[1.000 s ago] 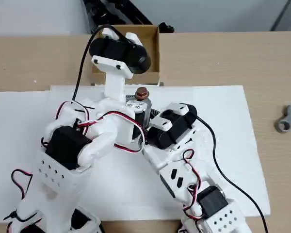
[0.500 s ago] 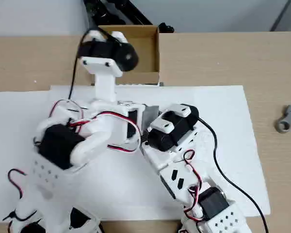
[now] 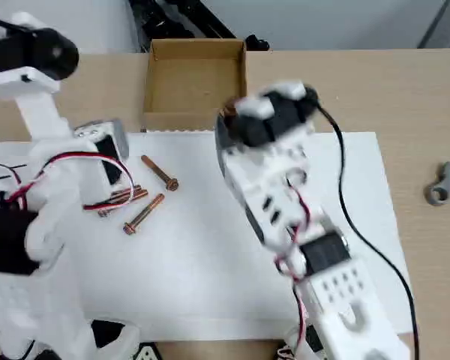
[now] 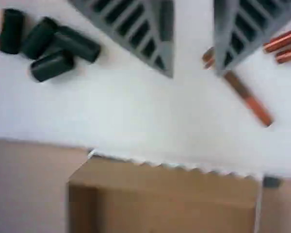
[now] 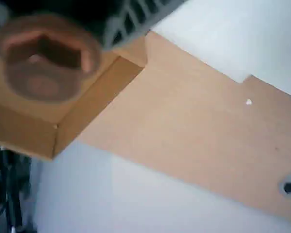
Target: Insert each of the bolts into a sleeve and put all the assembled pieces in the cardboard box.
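- Left claw (image 4: 195, 72): wide open, nothing in it and touching nothing. It hangs above the white sheet (image 3: 210, 270), well clear of the parts.
- Right claw (image 3: 225, 120): closed on a bolt (image 5: 43, 56), with the copper hex head sticking out of the tips. There is something dark around the shank, but I can't tell if it's a sleeve.
- The held bolt sits over the box (image 3: 195, 82), at the corner nearest the right arm and just inside the rim. It is not touching the box floor.
- Loose bolts (image 3: 144, 214) lie flat on the sheet between the two arms. Two lie side by side, and the others are angled apart nearby.
- Four black sleeves (image 4: 48, 46) lie bunched together on the sheet, off to one side of the left claw.
- The box stands on the tabletop (image 3: 360, 82), touching the far edge of the sheet.
- A grey part (image 3: 442, 184) lies on bare tabletop, well apart from everything else.
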